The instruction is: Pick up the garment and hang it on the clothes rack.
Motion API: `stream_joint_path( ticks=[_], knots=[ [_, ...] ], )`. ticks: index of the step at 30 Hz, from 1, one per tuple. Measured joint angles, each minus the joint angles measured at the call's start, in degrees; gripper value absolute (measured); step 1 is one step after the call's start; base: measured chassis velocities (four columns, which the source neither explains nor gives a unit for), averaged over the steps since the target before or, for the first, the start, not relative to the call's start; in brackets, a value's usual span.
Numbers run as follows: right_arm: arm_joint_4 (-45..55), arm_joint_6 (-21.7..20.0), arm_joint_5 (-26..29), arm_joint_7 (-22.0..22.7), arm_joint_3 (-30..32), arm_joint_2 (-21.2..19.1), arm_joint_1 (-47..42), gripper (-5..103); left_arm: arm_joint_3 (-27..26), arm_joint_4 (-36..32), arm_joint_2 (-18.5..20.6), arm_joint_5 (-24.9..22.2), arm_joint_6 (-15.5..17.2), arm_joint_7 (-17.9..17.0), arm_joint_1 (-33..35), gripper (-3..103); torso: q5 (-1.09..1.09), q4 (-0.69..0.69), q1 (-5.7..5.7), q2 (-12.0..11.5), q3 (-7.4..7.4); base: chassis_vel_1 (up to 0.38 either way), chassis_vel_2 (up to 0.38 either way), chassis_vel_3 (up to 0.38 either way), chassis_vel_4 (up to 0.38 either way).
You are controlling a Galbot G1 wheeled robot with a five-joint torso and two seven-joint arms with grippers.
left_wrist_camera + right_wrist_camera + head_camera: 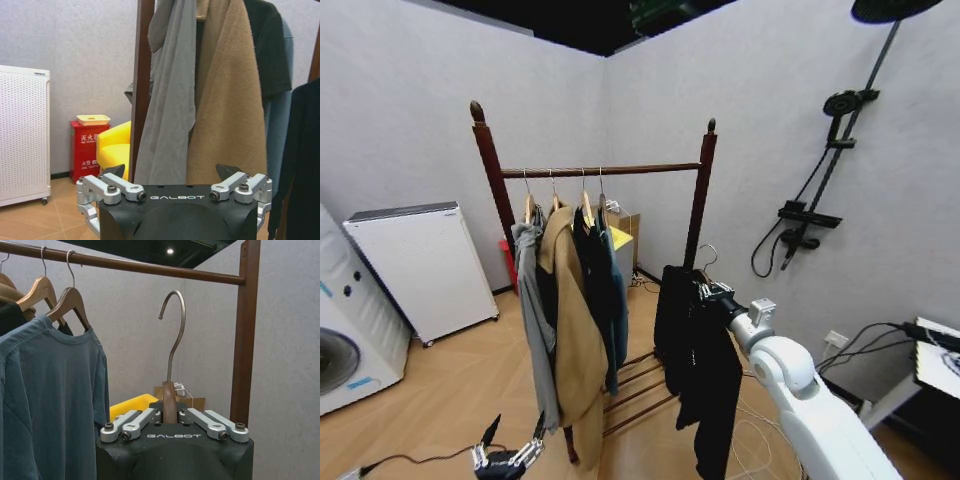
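A: Where is the garment (695,375) relative to the right gripper (170,415)?

B: It hangs straight down from it. The right gripper is clamped on the neck of the wooden hanger (169,402), and the metal hook (175,330) stands upright above the fingers, below the horizontal bar (150,267) and not touching it. In the head view the black cloth drapes in front of the right-hand post (700,195) of the clothes rack (595,171).

A: And the left gripper (170,177)?

B: Low, near the floor in front of the rack, fingers spread wide with nothing between them.

A: Anything hard to see?

B: The garment's lower hem is cut off at the frame's bottom edge, and its shoulders are hidden behind the gripper body in the right wrist view. The slatted bottom shelf (640,385) is partly covered by hanging clothes.

A: What does the rack hold?

B: Four hangers toward the left post: a grey garment (532,310), the tan coat (575,340), a dark top (595,280) and a blue top (45,400). The bar's right stretch is bare.
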Motion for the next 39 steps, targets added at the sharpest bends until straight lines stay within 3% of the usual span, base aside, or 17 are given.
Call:
stream_joint_path(
  ticks=[10,19,24,27,39],
  knots=[
    [0.64,-0.07,0.08,0.37,-0.09,0.04,0.45,10,0.00,0.00,0.00,0.00,0.00,0.00,0.00,100,-0.01,0.02,0.00,0.00,0.00,-0.014,0.138,0.148,-0.017],
    [1.91,-3.43,3.75,4.92,-2.41,-2.74,7.29,10,0.00,0.00,0.00,0.00,0.00,0.00,0.00,100,-0.01,-0.02,-0.01,0.00,-0.01,-0.008,0.019,0.027,-0.008],
    [-0.53,-5.21,7.29,6.78,-5.30,-4.46,14.77,10,0.00,0.00,0.00,0.00,0.00,0.00,0.00,100,-0.02,0.00,-0.02,0.01,-0.01,0.000,0.000,0.000,0.000],
    [-3.96,-6.95,10.85,8.65,-10.41,-6.02,22.42,10,0.00,0.00,0.00,0.00,0.00,0.01,0.00,100,-0.01,-0.01,-0.01,0.00,0.00,0.000,0.000,0.000,0.000],
    [-14.34,-9.03,14.25,9.87,-21.29,-4.73,42.10,10,0.00,0.00,0.00,0.00,0.00,0.01,0.00,100,-0.01,0.00,0.00,0.00,0.00,0.000,0.000,0.000,0.000]
  ],
)
